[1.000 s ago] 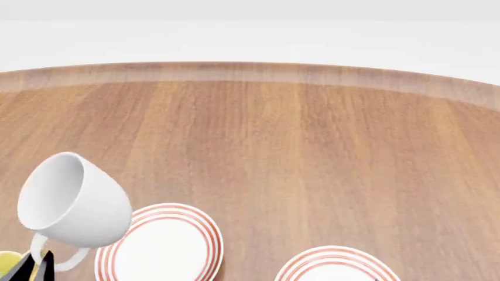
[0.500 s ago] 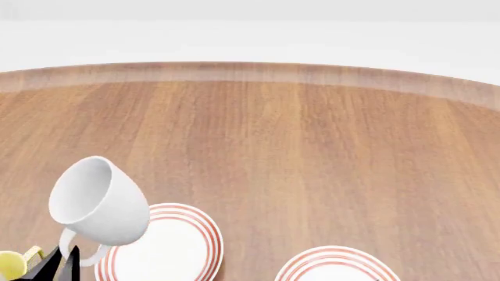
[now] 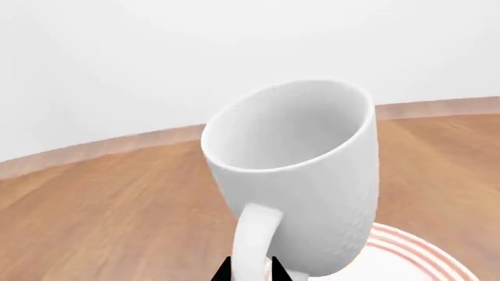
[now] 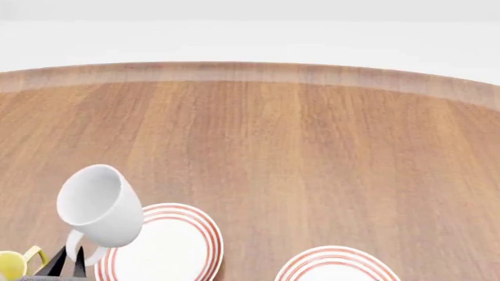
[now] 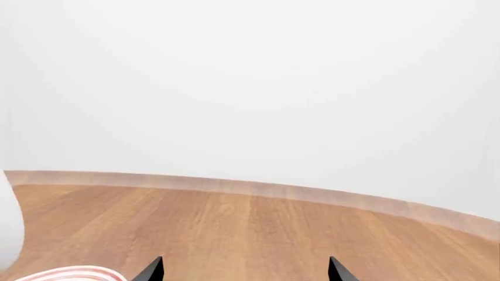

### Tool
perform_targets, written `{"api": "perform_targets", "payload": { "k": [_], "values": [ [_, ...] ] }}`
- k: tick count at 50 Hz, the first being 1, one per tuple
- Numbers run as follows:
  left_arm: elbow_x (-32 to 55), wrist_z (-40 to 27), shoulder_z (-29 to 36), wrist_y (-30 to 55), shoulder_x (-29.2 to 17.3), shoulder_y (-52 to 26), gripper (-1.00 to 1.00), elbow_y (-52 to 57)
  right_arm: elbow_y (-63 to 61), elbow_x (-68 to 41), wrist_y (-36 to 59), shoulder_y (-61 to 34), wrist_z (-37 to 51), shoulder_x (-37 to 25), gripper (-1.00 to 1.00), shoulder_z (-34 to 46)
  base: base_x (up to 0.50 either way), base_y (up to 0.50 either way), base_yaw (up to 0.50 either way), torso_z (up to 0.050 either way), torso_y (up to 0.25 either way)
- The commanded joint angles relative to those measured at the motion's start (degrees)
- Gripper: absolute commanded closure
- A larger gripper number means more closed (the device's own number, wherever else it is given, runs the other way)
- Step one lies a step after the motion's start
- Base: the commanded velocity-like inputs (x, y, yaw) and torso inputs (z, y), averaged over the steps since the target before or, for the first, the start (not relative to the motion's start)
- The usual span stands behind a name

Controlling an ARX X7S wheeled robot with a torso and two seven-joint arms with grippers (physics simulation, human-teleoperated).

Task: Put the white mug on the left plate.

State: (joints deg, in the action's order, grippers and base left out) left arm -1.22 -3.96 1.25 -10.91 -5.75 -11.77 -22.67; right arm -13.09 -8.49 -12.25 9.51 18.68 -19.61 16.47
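The white mug (image 4: 102,205) hangs tilted above the table, its mouth facing up and to the left, over the left rim of the left plate (image 4: 209,240). My left gripper (image 4: 69,264) is shut on its loop handle from below. In the left wrist view the mug (image 3: 305,170) fills the middle, the handle (image 3: 254,240) sits between the two dark fingertips of the left gripper (image 3: 250,274), and the red-ringed plate (image 3: 414,257) lies just beyond the mug's base. My right gripper (image 5: 245,270) stands open over bare wood, holding nothing.
A second red-ringed plate (image 4: 336,266) lies at the lower right. A small mug with a yellow handle (image 4: 12,264) sits at the bottom left corner, close to the left gripper. The round wooden table's far edge (image 4: 250,71) curves across the back.
The left gripper has carried the white mug to the right, towards the left plate, and then a little lower. The plates have not moved.
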Motion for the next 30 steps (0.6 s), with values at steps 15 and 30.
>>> {"api": "perform_targets", "payload": {
  "k": [15,30],
  "values": [
    [-7.74,-8.55,5.73,-9.01,0.6,-6.11,1.0,-14.91,0.2,-0.25,-0.37,0.14,0.4,-0.37,-1.0,0.18,0.0,0.0,0.0,0.0,0.0],
    [-7.97,-6.7,8.03,-10.68,-0.76,-10.08,1.0,-23.04,0.56,-0.39,-0.26,-0.35,0.58,-0.41,-1.0,0.41,0.0,0.0,0.0,0.0,0.001]
  ]
}}
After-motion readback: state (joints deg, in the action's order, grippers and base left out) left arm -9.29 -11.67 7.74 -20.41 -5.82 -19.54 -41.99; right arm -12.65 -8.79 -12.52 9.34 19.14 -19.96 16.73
